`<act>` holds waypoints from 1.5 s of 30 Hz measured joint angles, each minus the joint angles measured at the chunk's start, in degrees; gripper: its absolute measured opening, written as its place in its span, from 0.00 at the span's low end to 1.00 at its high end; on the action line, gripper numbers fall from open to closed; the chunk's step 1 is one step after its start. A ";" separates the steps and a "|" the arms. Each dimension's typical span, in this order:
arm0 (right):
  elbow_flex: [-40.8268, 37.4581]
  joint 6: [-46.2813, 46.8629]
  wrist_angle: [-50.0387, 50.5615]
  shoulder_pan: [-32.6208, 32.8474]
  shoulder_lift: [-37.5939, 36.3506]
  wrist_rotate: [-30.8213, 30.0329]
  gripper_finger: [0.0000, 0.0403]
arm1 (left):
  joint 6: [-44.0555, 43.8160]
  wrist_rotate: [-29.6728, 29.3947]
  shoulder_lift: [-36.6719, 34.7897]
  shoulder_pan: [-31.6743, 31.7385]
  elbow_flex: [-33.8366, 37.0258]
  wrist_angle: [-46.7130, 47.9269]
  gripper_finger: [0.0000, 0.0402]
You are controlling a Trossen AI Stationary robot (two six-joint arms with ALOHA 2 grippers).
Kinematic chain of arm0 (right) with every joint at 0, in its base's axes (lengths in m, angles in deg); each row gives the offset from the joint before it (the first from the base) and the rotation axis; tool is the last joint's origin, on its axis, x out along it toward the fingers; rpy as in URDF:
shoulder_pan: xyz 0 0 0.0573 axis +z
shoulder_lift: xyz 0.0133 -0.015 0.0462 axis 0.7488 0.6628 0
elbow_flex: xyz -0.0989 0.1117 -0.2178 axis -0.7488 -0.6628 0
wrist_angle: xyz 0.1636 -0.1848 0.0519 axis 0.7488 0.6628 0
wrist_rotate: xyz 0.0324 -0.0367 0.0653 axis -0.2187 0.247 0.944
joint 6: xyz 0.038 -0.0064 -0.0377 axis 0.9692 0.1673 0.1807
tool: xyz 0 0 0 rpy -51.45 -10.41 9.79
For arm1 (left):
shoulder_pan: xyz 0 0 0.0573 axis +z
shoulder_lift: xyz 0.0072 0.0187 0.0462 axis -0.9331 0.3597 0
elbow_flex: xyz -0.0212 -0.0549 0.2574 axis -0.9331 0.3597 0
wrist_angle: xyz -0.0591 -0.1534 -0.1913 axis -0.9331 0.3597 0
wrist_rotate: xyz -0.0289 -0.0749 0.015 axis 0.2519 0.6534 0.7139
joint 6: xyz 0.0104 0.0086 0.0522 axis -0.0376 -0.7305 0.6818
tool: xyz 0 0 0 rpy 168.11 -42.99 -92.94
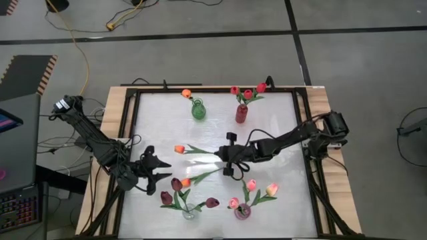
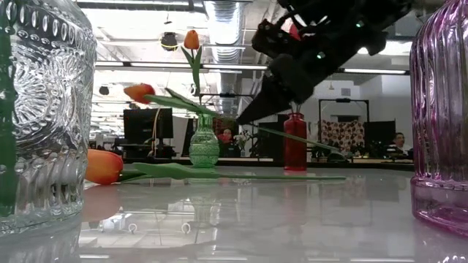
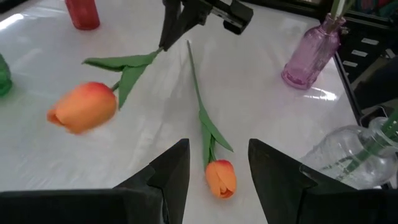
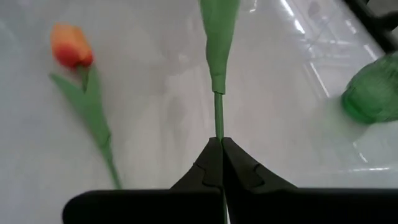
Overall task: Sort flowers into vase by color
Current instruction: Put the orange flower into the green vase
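My right gripper (image 1: pixel 223 155) is shut on an orange tulip, whose head (image 1: pixel 179 149) points toward the table's left and hangs in the air (image 2: pixel 139 93). A second orange tulip (image 1: pixel 185 181) lies flat on the table with its stem toward the right gripper. Its head (image 3: pixel 221 177) shows ahead of my open left gripper (image 3: pixel 217 180), which hovers just to its left (image 1: pixel 157 167) without touching it. The green vase (image 1: pixel 198 110) holds one orange tulip. My right gripper pinches the lifted tulip's bare stem end (image 4: pixel 218 121) between its two fingertips (image 2: pixel 241 117). It comes from the table's right, slanting down, and the stem runs on ahead in line with the fingers. The tulip is clear of the table, roughly level, leaves and head out front.
A red vase (image 1: pixel 241 112) with red tulips stands at the far side beside the green one. At the near edge stand a clear vase (image 1: pixel 189 212) with maroon tulips and a pink vase (image 1: pixel 242 211) with pink tulips. The table's raised frame (image 1: pixel 303 133) runs around it.
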State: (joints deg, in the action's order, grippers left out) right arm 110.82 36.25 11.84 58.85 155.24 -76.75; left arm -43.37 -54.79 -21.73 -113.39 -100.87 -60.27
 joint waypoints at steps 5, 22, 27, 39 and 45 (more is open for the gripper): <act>2.35 -1.77 -0.17 -1.57 0.00 -0.04 0.06 | 0.00 -1.31 0.00 0.00 0.00 0.02 0.38; 10.53 -7.55 -0.14 -4.92 0.00 -0.13 0.06 | 0.02 -9.90 0.00 4.26 0.00 0.00 0.38; 12.72 -9.28 -0.24 -5.29 0.00 -0.12 0.06 | 1.38 -10.06 0.00 8.57 0.00 -0.63 0.38; 15.38 -13.65 -7.45 -5.31 0.00 -4.80 0.06 | 23.18 -10.04 -0.02 18.09 0.00 -21.48 0.38; 15.41 -17.43 -15.21 -5.26 0.00 -4.82 0.06 | 32.05 -9.64 0.00 20.42 0.00 -30.38 0.38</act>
State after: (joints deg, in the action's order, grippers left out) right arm 126.23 18.82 -3.38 53.59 155.24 -81.57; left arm -11.32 -64.43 -21.73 -92.97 -100.87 -90.65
